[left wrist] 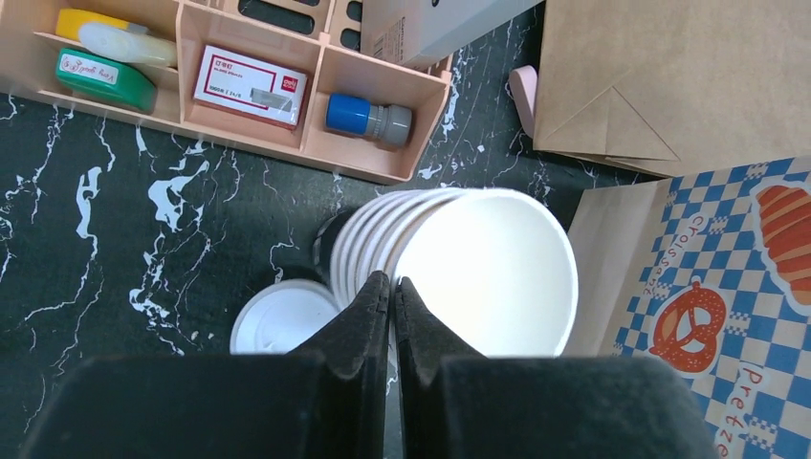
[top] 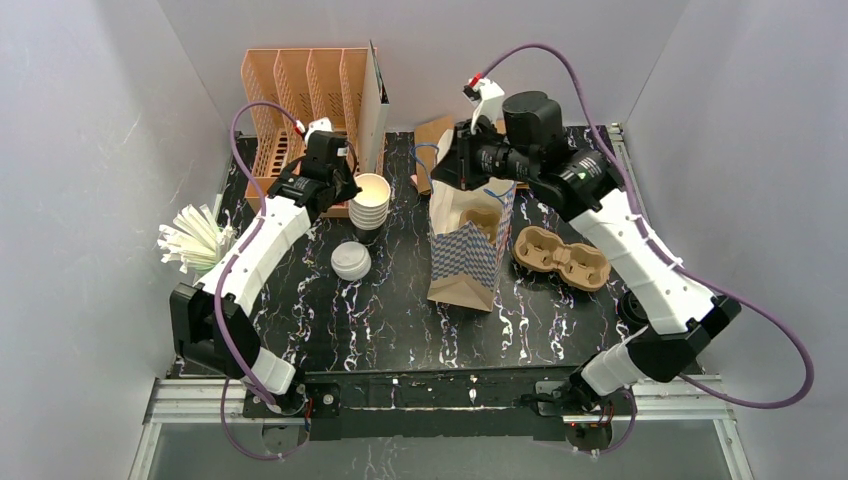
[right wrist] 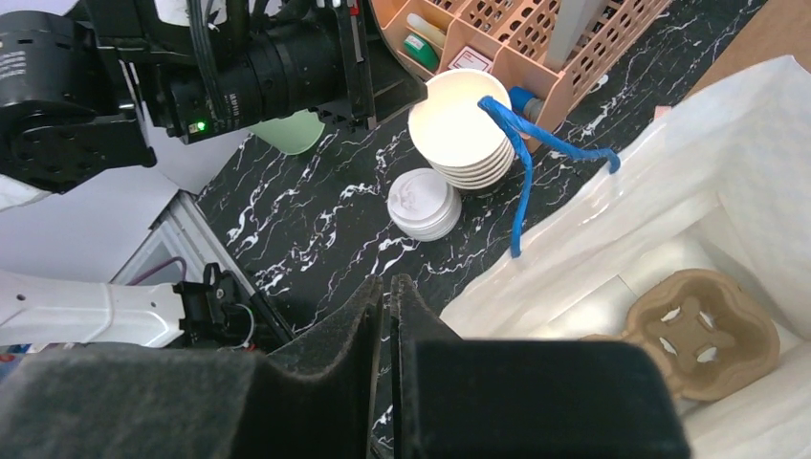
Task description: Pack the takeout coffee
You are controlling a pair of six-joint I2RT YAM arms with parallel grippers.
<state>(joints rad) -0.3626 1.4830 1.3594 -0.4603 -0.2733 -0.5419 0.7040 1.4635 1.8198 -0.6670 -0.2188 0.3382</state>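
Currently meets the near rim of the upright cup stack, just left of the paper bag, with the left gripper, fingers pressed together; grip on that rim unclear. Parks the right gripper, likewise closed, farther off at the bag's mouth.

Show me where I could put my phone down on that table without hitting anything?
Best spot: the bare marble strip along the near edge, in front of the lids and the paper bag. There is also room in front of the pulp tray. The back left is crowded: cup stack, organizer, left pincer.
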